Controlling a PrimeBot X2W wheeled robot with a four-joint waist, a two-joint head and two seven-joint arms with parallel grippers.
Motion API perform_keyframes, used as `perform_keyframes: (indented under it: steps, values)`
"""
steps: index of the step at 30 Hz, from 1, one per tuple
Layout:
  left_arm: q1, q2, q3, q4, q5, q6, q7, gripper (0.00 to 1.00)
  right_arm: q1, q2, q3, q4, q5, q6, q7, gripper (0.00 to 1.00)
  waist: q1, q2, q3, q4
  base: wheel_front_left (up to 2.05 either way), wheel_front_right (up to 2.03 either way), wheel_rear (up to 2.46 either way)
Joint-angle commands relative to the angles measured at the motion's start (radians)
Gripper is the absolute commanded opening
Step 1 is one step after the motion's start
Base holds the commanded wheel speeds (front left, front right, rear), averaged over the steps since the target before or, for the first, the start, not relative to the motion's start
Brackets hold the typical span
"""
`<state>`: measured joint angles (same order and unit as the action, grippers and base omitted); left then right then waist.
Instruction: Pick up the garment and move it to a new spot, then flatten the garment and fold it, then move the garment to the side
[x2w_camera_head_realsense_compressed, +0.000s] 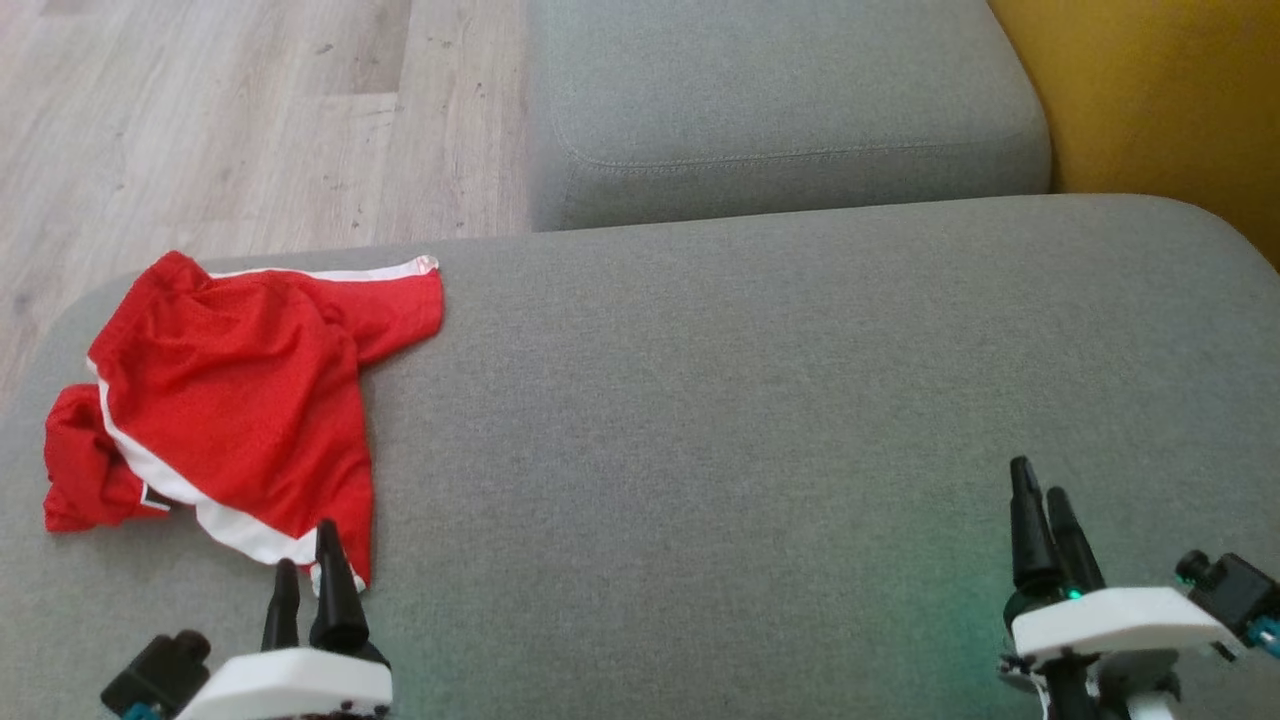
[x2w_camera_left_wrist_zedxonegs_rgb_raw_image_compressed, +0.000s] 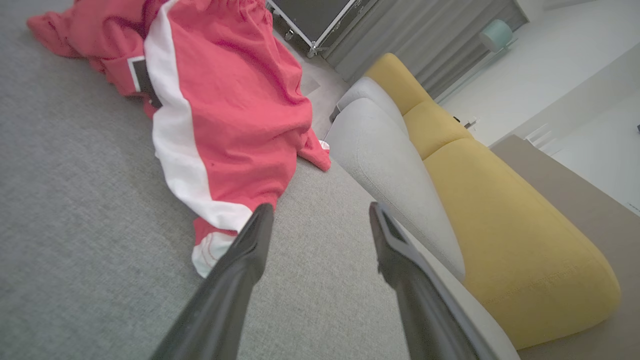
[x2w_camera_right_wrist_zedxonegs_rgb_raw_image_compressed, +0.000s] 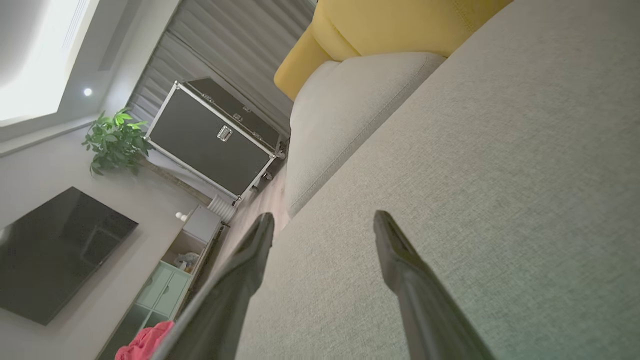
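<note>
The garment (x2w_camera_head_realsense_compressed: 230, 400), red with white stripes, lies crumpled at the left end of the grey cushion (x2w_camera_head_realsense_compressed: 750, 420), close to the edge by the wood floor (x2w_camera_head_realsense_compressed: 200, 120). The left pincer (x2w_camera_head_realsense_compressed: 306, 545) hovers at the garment's near hem, fingers spread, holding nothing; whether a tip touches the cloth I cannot tell. The right pincer (x2w_camera_head_realsense_compressed: 1038, 477) is well apart at the near right over bare cushion, fingers also spread and empty
</note>
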<state>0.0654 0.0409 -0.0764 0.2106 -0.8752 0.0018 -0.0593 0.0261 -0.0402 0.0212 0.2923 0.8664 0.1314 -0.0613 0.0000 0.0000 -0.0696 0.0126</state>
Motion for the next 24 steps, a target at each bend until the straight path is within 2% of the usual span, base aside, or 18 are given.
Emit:
perform_keyframes:
  steps: [1,24]
  values:
    - [-0.023,0.006,0.004,-0.043,0.038,0.012,-0.015,1.00,-0.024,-0.006,0.018,-0.042,-0.036,0.000,-0.015,1.00,0.0000,0.0000,-0.002,0.001,0.00,0.00,0.00]
    - [0.004,0.007,-0.051,-0.075,0.305,0.069,-0.081,1.00,-0.008,-0.008,0.078,-0.064,-0.318,-0.001,-0.079,1.00,0.0000,0.0000,-0.026,0.006,0.00,0.00,0.00]
